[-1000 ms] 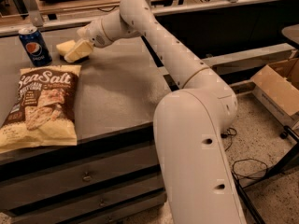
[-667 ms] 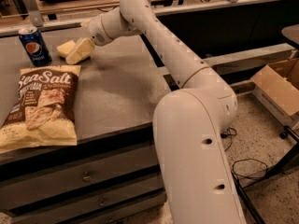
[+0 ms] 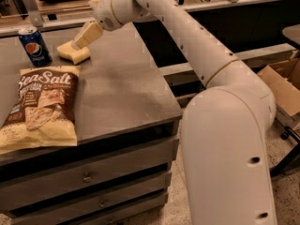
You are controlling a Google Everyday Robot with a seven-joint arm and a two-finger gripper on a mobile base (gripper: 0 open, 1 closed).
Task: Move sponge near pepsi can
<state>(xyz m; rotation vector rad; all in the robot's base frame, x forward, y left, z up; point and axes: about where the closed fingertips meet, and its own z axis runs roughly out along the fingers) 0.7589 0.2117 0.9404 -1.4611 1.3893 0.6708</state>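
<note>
One gripper (image 3: 78,42) at sponge (image 3: 74,55), pepsi can (image 3: 35,46) beyond

The gripper slants down-left, its tip above the pale-yellow sponge; it is open. The pepsi can stands farther left of the gripper, near the sponge, not touching.

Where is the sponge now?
In the camera view the sponge lies far back on the table, just right of the pepsi can, with the gripper above it.

Tool (image 3: 78,43) at sponge (image 3: 74,55), right of pepsi can (image 3: 35,46), behind chip bag (image 3: 42,108).
</note>
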